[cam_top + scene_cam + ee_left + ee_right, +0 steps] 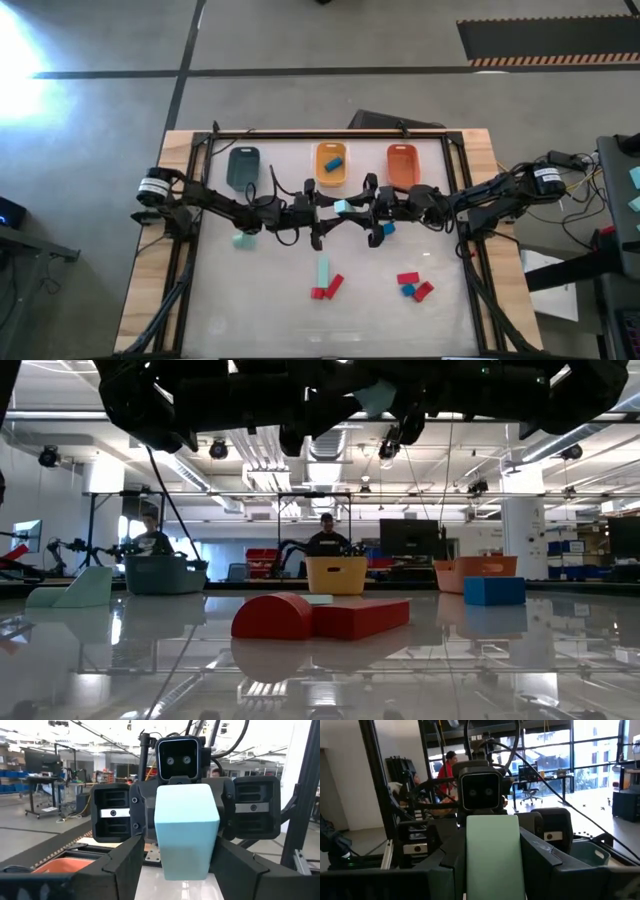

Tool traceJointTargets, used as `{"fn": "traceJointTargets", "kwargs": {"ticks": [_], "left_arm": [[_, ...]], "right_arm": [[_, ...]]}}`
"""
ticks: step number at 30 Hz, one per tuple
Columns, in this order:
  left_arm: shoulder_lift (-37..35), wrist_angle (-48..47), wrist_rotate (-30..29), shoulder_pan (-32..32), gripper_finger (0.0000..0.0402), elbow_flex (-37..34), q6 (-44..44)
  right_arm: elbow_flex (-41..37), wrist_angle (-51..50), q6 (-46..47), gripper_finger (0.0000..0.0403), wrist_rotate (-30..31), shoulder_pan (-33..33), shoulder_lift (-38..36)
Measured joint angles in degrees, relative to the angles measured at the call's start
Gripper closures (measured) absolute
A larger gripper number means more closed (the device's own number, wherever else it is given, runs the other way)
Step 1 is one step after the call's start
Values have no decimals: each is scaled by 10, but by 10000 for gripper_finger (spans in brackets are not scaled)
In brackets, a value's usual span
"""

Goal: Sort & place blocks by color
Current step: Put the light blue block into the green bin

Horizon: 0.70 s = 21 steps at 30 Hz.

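Above the middle of the table [250, 300], the left hand [322, 212] and the right hand [368, 212] meet. Both seem to hold one mint block [342, 207] between them. More blocks [326, 283] lie on the table near the front.

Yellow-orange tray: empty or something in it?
Not empty. The high view shows one blue block lying inside the yellow-orange tray, at the table's far edge between the dark teal and orange-red trays.
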Motion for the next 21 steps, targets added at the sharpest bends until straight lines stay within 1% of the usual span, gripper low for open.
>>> {"fn": "traceJointTargets", "kwargs": {"ticks": [3, 8, 11, 13, 18, 21], "left_arm": [[0, -4, 1, 0, 220, 1, 10], [0, -5, 6, 1, 280, 2, 8], [0, -8, 7, 2, 282, 2, 4], [0, -12, 5, 2, 282, 2, 5], [1, -25, -4, 4, 282, 2, 9], [-2, -54, -11, 3, 282, 2, -6]], "right_arm": [[0, 0, -4, 281, 3, 0, 0], [0, 1, -10, 281, 6, 0, 0], [0, -4, -9, 279, 9, -1, 0], [0, -9, -8, 260, 13, -1, 0], [0, -17, 2, 186, 21, -1, 1], [-1, -29, 5, 160, 17, -1, -2]]}}
